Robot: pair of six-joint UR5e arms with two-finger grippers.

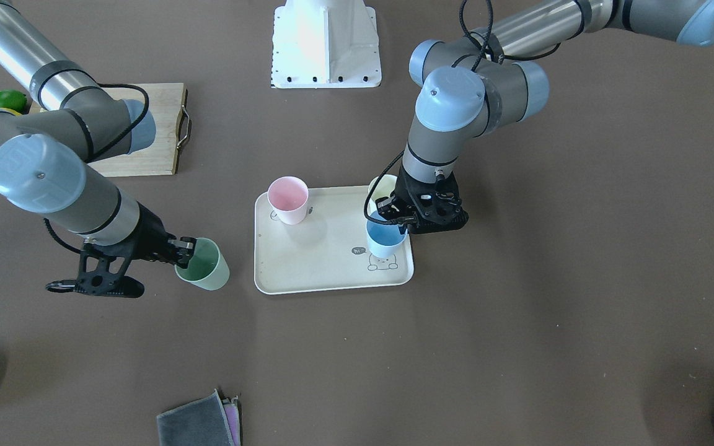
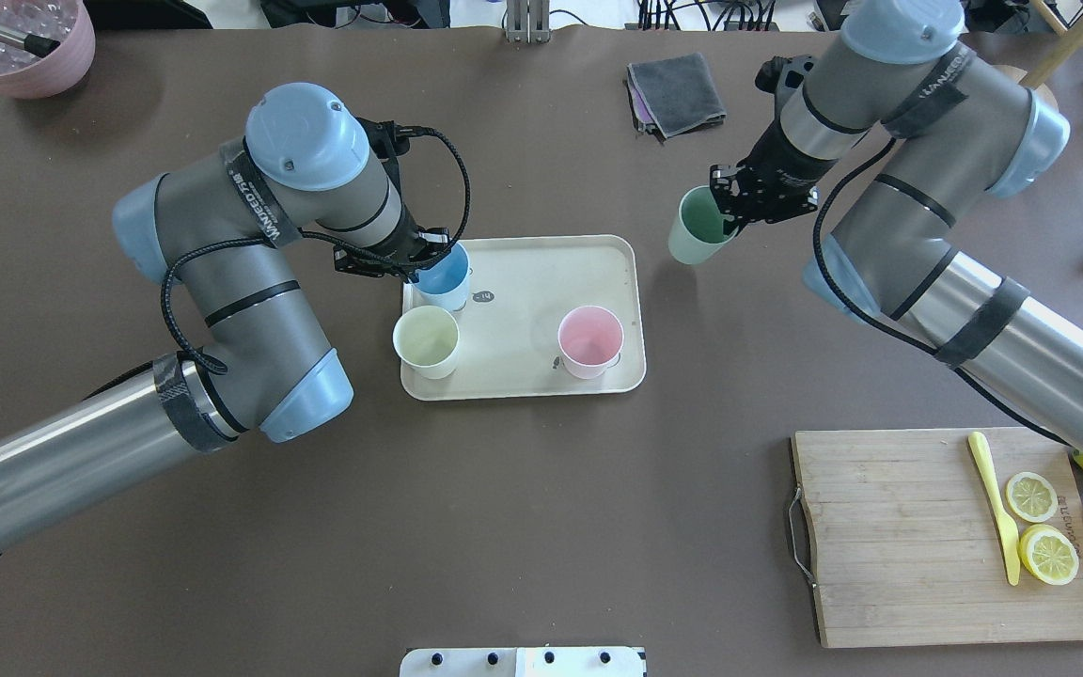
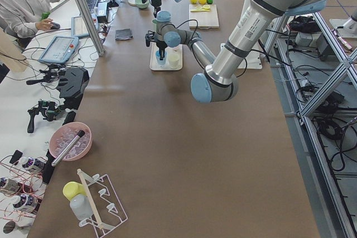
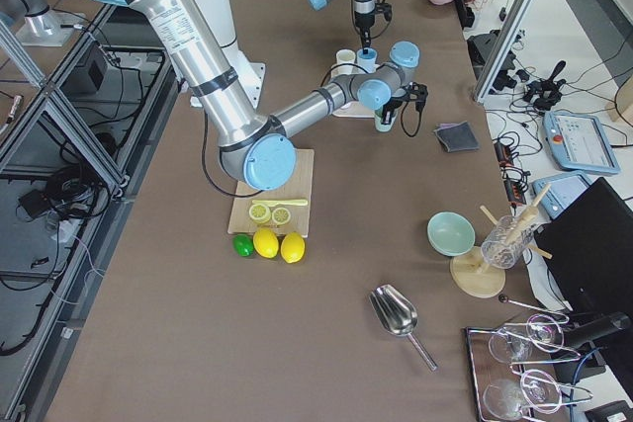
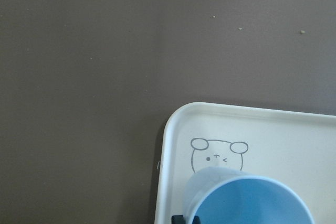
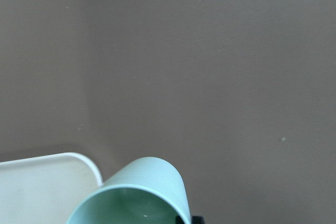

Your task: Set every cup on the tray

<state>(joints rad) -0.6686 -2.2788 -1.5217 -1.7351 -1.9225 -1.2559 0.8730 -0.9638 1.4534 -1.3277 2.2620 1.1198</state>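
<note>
Tray, left gripper pinching blue cup at its corner, right gripper pinching green cup alongside

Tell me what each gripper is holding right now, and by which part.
The left gripper pinches the light blue cup at its rim, over the tray; the right gripper pinches the sage green cup at its rim, tilted, beside the tray.

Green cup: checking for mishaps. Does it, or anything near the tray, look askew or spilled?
The green cup is tilted, pinched at its rim by the right gripper, beside the tray, not on it. The left gripper holds the blue cup over the tray. No spill shows.
</note>
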